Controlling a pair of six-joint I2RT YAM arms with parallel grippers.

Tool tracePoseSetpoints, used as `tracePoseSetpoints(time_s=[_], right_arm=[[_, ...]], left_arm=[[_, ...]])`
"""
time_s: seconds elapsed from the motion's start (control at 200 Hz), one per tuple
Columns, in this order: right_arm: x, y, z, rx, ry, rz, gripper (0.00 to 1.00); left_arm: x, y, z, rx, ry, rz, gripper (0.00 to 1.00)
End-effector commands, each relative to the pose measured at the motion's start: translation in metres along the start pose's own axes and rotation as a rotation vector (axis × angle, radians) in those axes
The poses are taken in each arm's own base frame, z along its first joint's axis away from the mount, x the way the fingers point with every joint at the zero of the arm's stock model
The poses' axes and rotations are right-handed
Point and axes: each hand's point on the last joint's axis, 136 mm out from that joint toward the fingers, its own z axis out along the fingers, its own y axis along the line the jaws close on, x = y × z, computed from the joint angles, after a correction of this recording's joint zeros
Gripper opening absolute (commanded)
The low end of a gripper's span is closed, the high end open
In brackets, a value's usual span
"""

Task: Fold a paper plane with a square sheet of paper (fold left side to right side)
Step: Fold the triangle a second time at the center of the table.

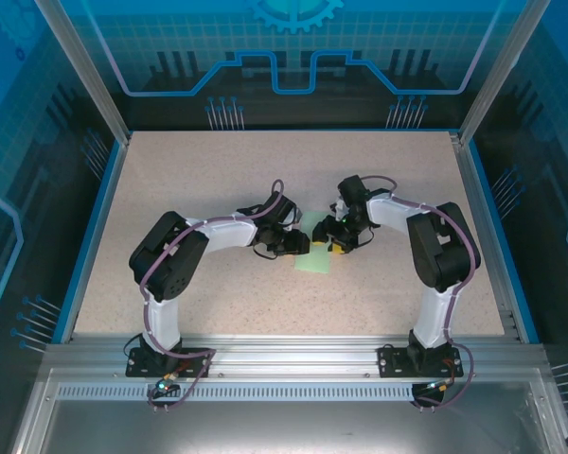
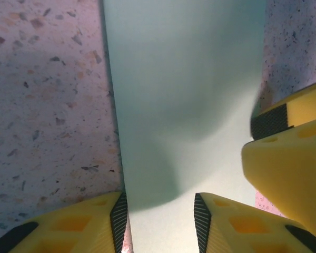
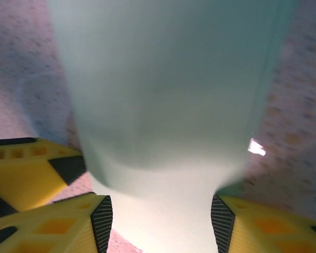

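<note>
My left pincer [image 2: 159, 213] is standing with its jaws apart, and the square sheet of paper [image 2: 184, 95] is running up between the pads. I cannot tell whether they are touching it. My right pincer [image 3: 159, 216], just beside the left, is likewise gaping over the sheet. The sheet is lying near the middle of the speckled table [image 2: 47, 105], which is stretching on beyond it.
</note>
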Motion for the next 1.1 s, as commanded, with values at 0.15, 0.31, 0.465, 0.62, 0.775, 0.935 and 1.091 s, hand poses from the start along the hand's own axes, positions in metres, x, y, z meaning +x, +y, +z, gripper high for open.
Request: tracePoseSetpoints(time_s=[0.15, 0.31, 0.465, 0.62, 0.775, 0.935, 1.091], right_arm=[[0.003, 0.021, 0.006, -0.071, 0.010, -0.061, 0.56], [-0.009, 0.015, -0.009, -0.020, -0.033, -0.094, 0.57], [-0.043, 0.004, -0.030, 0.043, -0.121, -0.125, 0.70], [-0.074, -0.002, -0.036, 0.082, -0.178, -0.147, 0.81], [-0.092, -0.004, -0.030, 0.127, -0.188, -0.176, 0.84], [-0.099, -0.004, -0.027, 0.133, -0.189, -0.190, 0.84], [-0.098, -0.005, -0.032, 0.129, -0.201, -0.190, 0.86]], left_arm=[[0.007, -0.006, 0.008, 0.008, 0.033, 0.006, 0.42], [0.007, -0.006, 0.008, 0.005, 0.034, 0.005, 0.42], [0.007, -0.005, 0.008, 0.003, 0.034, 0.004, 0.42], [0.007, -0.006, 0.008, 0.005, 0.034, 0.005, 0.42], [0.007, -0.008, 0.008, 0.008, 0.038, 0.005, 0.38], [0.006, -0.011, 0.004, 0.007, 0.030, 0.012, 0.37], [-0.001, -0.017, -0.025, -0.009, -0.029, 0.053, 0.38]])
